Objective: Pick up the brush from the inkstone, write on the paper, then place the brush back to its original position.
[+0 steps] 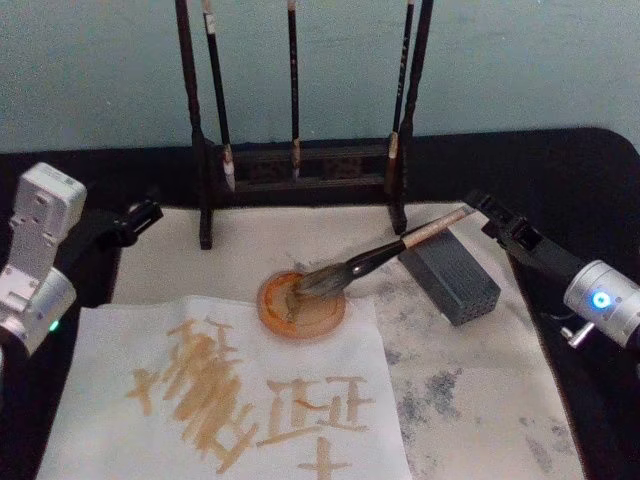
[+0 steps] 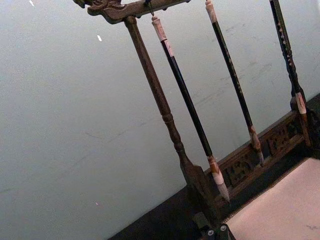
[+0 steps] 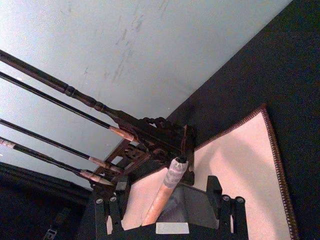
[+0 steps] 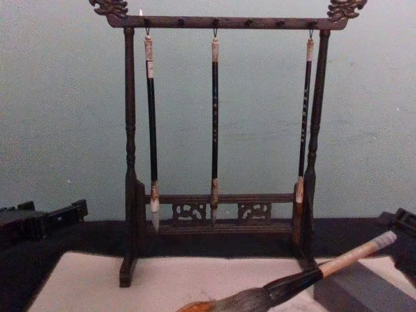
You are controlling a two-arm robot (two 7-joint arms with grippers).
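Note:
The brush (image 1: 385, 253) lies slanted. Its grey-brown bristles rest in the round orange inkstone (image 1: 318, 318), and its pale handle leans on a dark grey block (image 1: 452, 278). My right gripper (image 1: 485, 212) is at the handle's upper end. In the right wrist view it is open (image 3: 167, 202), and the brush (image 3: 170, 175) lies between the fingers (image 3: 107, 215) without touching them. The paper (image 1: 110, 370), white with brown strokes, lies in front of the inkstone. My left gripper (image 1: 138, 217) hangs at the table's left side, away from the brush. From the chest view the brush (image 4: 305, 279) slants up to the right.
A dark wooden rack (image 1: 300, 165) with three thin hanging brushes (image 4: 214, 117) stands behind the inkstone. A cream felt mat (image 1: 470, 400) with grey ink stains covers the black table. The grey block (image 4: 364, 286) sits right of the inkstone.

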